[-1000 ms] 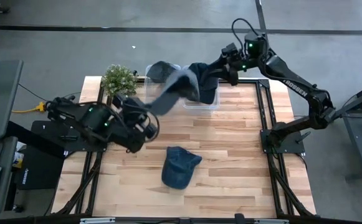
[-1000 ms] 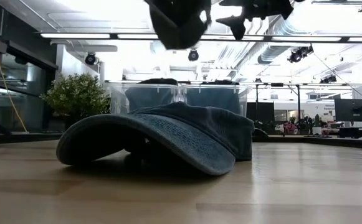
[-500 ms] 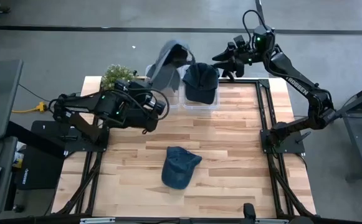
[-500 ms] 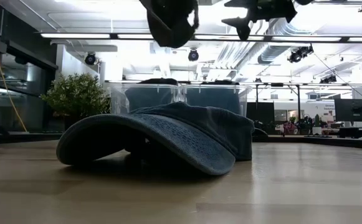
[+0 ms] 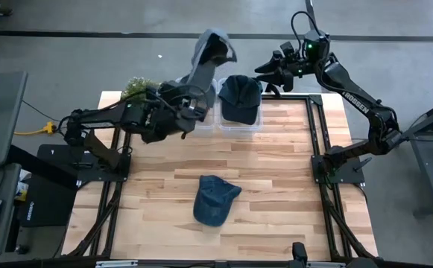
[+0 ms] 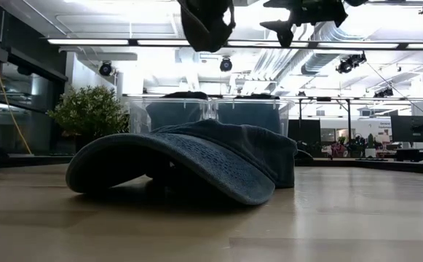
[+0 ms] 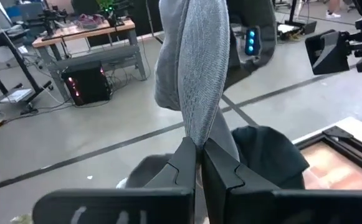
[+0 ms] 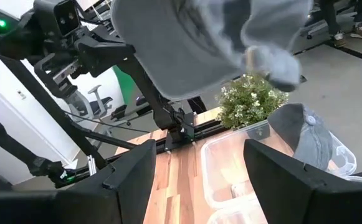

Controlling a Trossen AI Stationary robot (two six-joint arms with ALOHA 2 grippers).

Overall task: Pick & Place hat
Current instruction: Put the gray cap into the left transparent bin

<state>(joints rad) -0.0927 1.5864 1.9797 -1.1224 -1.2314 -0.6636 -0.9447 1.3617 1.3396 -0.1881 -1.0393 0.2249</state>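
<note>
Left fingers (image 7: 196,163) clench the grey hat (image 7: 196,68); right fingers (image 5: 264,71), on the "TROSSEN"-marked arm, spread empty.

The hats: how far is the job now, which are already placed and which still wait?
Done: one dark hat lies in the right clear bin. In hand: the left gripper has its fingers shut on the grey hat, held above the left bin. The right gripper hangs open behind the bins. Left: the blue hat lies on the table.
</note>
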